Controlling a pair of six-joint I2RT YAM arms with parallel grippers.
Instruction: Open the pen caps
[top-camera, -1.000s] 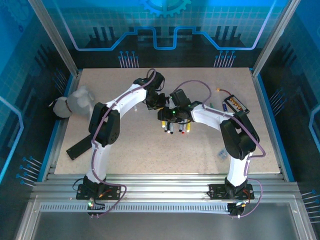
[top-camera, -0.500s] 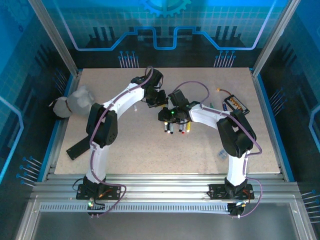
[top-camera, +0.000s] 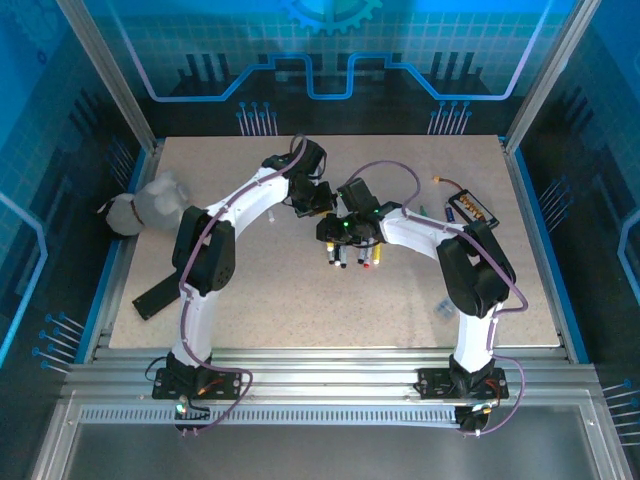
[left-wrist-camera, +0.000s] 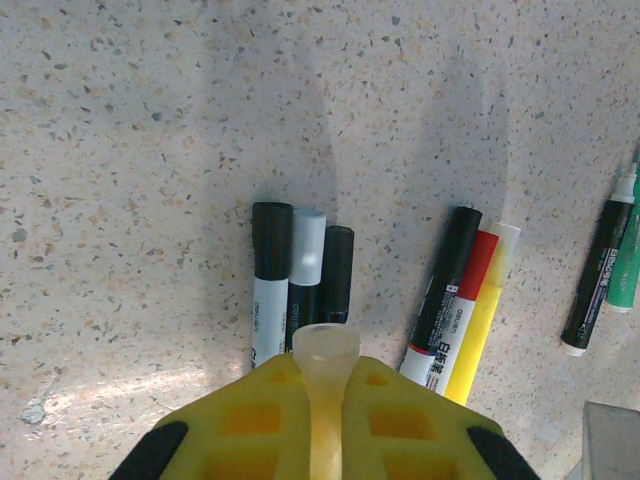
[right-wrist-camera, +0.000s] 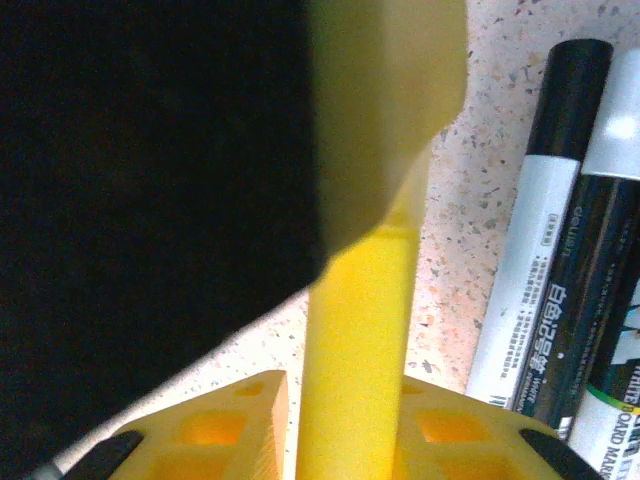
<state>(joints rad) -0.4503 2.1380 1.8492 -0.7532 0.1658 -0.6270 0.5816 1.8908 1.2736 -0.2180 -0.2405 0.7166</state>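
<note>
Both wrists are sitting slightly left of where they were a second ago; the table pens aren't moving. You're looking at the left gripper (left-wrist-camera: 325, 372) clamping shut on a pale yellow piece (left-wrist-camera: 326, 350), its axis running straight out from the fingers. The right gripper (right-wrist-camera: 345, 398) is closing on a yellow pen (right-wrist-camera: 355, 310) mid-table, barrel pointing away from its wrist, pale end outermost. The loose pens (top-camera: 343, 258) are lying parallel, caps toward the far edge. A dark pen (right-wrist-camera: 575, 290) is showing "deli" and "WHITEBOARD MARKER"; a black pen (left-wrist-camera: 440, 320) is showing "白板笔".
</note>
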